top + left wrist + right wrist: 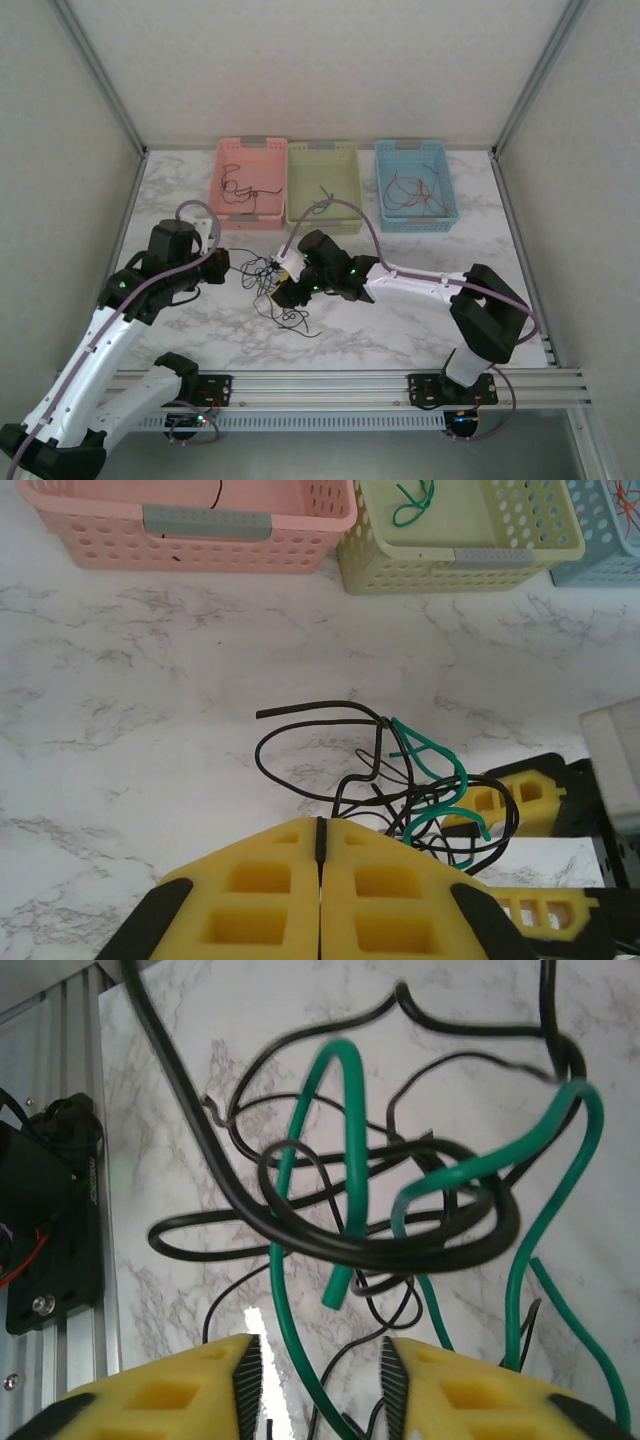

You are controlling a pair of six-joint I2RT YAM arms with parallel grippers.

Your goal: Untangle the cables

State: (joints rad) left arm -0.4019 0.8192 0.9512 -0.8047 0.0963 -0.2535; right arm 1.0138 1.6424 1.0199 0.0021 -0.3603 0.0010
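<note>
A tangle of thin black and green cables (pixel 268 285) lies on the marble table between my two grippers. My left gripper (pixel 225 265) is at the tangle's left edge. Its yellow fingers (pixel 250 890) are pressed together on a black cable (pixel 345 785) that leads up into the knot (pixel 420 790). My right gripper (pixel 287 285) is over the tangle's right side. In the right wrist view my right gripper (pixel 320 1365) stands open. A green cable (pixel 285 1300) and a thin black one run loosely between its pads, under a thick black loop (pixel 400 1250).
Three baskets stand along the back: pink (pixel 250 143) with dark cables, green (pixel 322 147) with a green cable (pixel 412 502), blue (pixel 411 145) with reddish cables. Bare marble lies left of the tangle. The aluminium rail (pixel 330 382) runs along the near edge.
</note>
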